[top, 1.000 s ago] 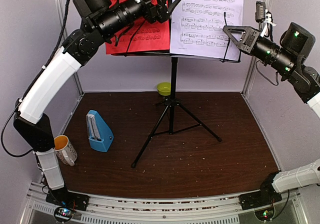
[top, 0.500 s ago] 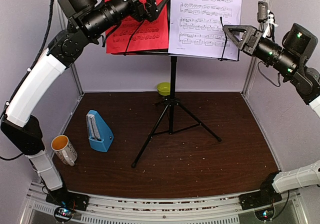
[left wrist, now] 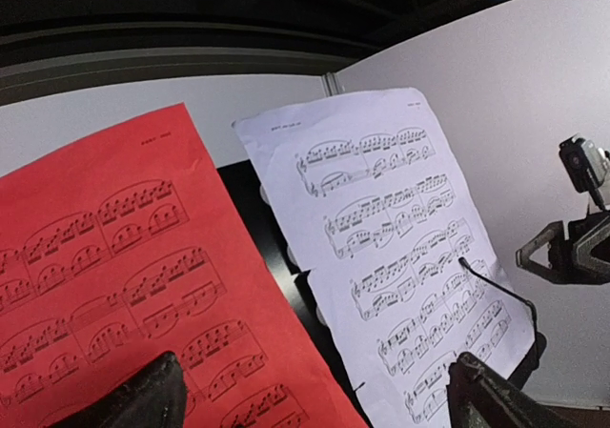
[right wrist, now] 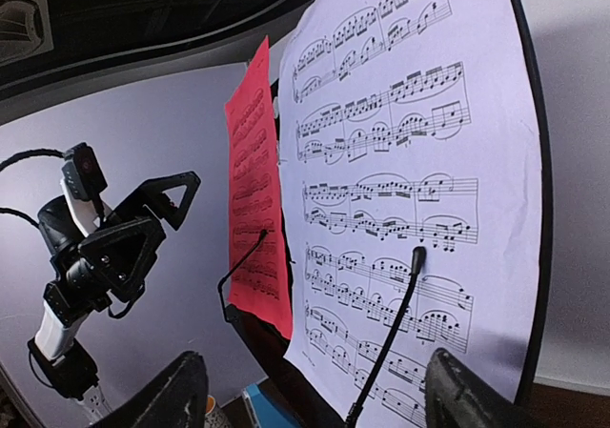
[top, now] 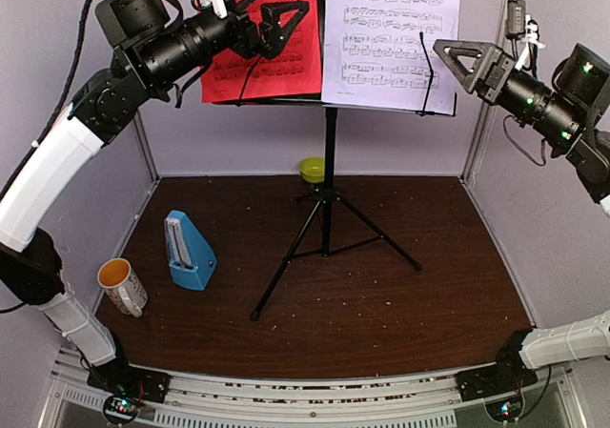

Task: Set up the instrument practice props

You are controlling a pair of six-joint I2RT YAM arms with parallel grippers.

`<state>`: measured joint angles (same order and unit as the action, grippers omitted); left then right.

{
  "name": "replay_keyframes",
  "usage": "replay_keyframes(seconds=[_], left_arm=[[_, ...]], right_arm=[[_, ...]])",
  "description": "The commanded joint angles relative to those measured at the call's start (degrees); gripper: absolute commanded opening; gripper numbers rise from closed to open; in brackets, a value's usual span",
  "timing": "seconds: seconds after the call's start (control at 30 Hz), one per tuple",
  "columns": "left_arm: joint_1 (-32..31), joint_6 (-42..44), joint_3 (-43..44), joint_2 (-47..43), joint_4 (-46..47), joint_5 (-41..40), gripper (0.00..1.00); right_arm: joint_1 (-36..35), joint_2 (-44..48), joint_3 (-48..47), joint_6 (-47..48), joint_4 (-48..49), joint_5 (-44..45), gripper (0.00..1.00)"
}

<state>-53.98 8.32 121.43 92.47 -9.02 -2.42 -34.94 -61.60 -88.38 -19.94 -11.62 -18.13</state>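
While red music sheet (top: 272, 42) and white music sheet (top: 391, 37) sit on the music stand (top: 330, 199), sheets look done | left gripper (left wrist: 315, 395), right gripper (right wrist: 319, 395) — spread, empty | metronome (top: 188, 250) left of tripod | next: reach down, grip it

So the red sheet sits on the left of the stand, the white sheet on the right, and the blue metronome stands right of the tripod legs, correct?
Not quite: the top external view shows the blue metronome left of the tripod legs. The red sheet left, the white sheet right: correct.
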Motion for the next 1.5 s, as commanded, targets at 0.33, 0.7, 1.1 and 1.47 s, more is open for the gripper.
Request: replay_keyframes(seconds=[0.33,0.7,1.1,1.47], left_arm=[[3.1,-17.3,-24.7,-20.4,-6.0,-19.1,0.98],[7.4,-34.9,-34.4,-27.4,-23.4,-21.8,0.98],[15.8,-47.6,-46.9,-32.4,-44.7,-21.4,0.98],[24.9,-36.4,-53.0,-25.6,-40.4,-11.7,0.98]], right_arm=[[0.5,9.0,0.5,2.4,-11.5,8.5,0.97],[3.5,17.4,11.9,-3.9,-17.4,8.9,0.99],[3.8,28.4,29.4,-8.2,-18.4,8.0,1.00],[3.7,27.4,32.9,-5.0,-19.7,7.4,1.00]])
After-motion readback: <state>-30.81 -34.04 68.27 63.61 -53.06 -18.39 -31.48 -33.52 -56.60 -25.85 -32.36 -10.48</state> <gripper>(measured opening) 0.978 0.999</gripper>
